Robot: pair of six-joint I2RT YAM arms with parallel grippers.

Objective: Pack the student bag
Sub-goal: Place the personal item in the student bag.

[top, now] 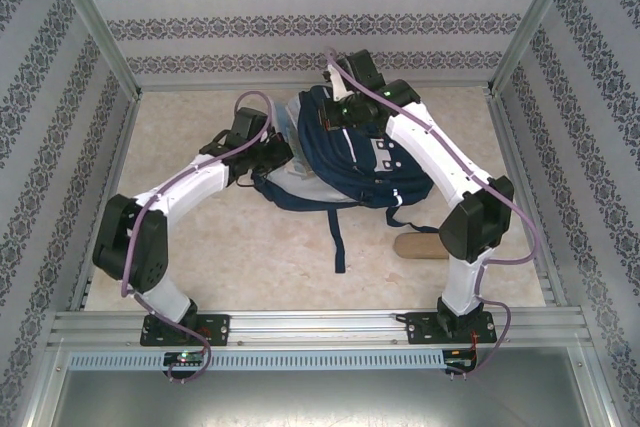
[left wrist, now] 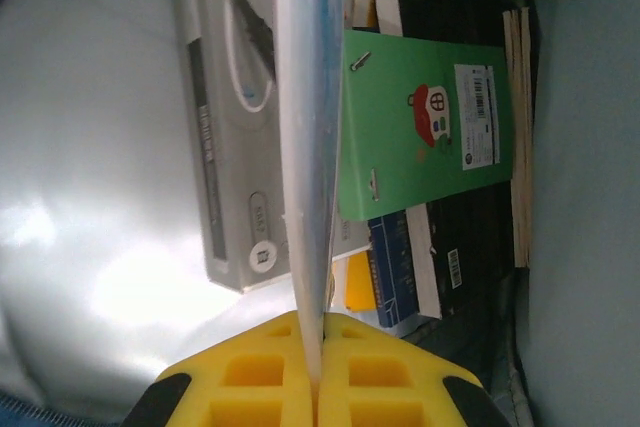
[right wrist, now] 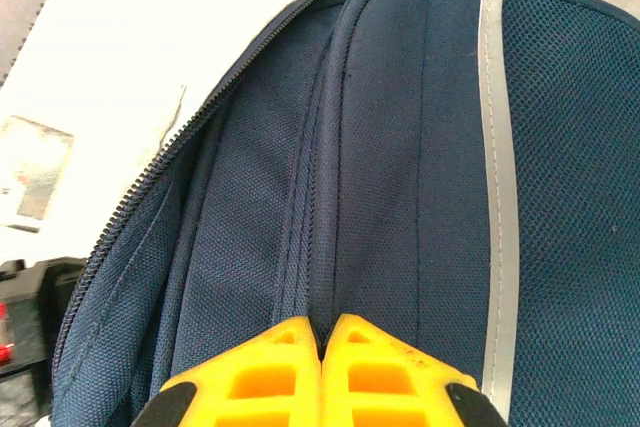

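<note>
Navy-blue and bulky, the student bag (top: 350, 162) lies towards the far side of the beige desk (top: 250, 257), about midway between left and right. One dark strap (top: 338, 232) trails from it towards the near edge. Both arms reach over it, one from each side. A tan oblong thing (top: 418, 245) lies on the desk just beside the right arm's elbow; what it is I cannot tell.

The left claw (left wrist: 320, 325) is at the bag's left side, at its open mouth. Its yellow fingers are pressed together on a thin pale sheet (left wrist: 305, 147) — seen edge-on from the wrist, it runs straight away from the tips. Past it, several things lie inside the bag against the pale grey lining (left wrist: 90, 197):
- a grey-white case (left wrist: 215, 177) with a pen-like item on its face
- a green notebook (left wrist: 420, 127) bearing a small red picture and a barcode label
- dark-covered books (left wrist: 470, 247) beneath the notebook
- a yellow cover (left wrist: 358, 282) peeking out
- a wooden-looking edge (left wrist: 520, 127) at the far right

The right claw (right wrist: 325, 327) is at the far top of the bag, its fingers closed tight on a fold of the navy fabric. It grips right at a seam — between the open zip (right wrist: 140, 197) on the left and the grey-white stripe (right wrist: 497, 147) on the right.
</note>
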